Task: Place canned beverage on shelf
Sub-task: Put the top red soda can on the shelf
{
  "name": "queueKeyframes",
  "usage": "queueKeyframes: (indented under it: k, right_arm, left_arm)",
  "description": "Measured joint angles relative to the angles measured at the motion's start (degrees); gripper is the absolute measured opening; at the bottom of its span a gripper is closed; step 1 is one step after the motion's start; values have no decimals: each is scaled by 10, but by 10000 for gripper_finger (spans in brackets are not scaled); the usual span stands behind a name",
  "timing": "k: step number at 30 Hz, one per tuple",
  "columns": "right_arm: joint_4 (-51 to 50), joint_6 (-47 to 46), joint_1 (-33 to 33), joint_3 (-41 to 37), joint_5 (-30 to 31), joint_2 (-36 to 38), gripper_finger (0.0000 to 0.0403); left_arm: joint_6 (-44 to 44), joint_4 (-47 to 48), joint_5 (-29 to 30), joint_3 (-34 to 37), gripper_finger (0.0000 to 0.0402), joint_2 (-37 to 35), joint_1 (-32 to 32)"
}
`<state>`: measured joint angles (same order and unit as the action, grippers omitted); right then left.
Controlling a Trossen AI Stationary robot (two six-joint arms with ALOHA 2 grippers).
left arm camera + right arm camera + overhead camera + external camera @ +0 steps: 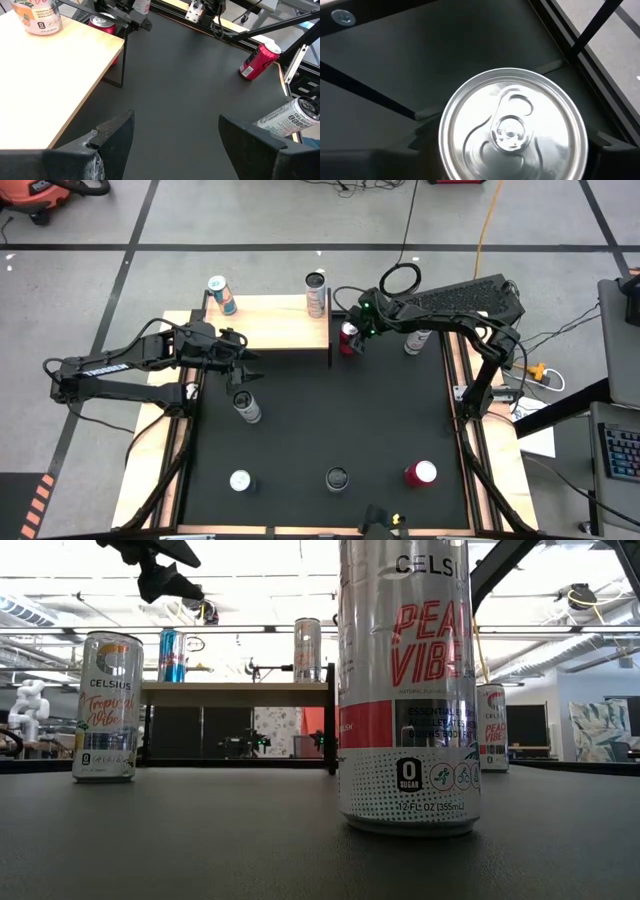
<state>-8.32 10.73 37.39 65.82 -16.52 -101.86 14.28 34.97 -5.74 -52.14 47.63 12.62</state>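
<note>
Right gripper (357, 331) straddles the red can (346, 340) just off the shelf's (275, 330) end nearest the right arm; whether its fingers press the can cannot be told.
Black table (330, 420) carries the shelf at its far edge, where a blue can (220, 296) and a silver can (316, 293) stand upright near the board's far corners. Left gripper (243, 370) hangs spread and empty by the shelf's front edge, a white can (246, 408) near it.

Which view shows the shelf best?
The high view: it shows the whole shelf from above. The low view shows it edge-on, the left wrist view shows one corner, and the right wrist view does not show it clearly.
</note>
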Motion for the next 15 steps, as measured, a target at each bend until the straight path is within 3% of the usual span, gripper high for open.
queueKeyframes:
  k: [9,15]
  right_arm:
    - [-2,-17,0,0,0,3,266]
    - [-60,-17,-3,14,2,33,266]
  left_arm:
    - [4,0,0,0,292,0,0]
    - [4,0,0,0,292,0,0]
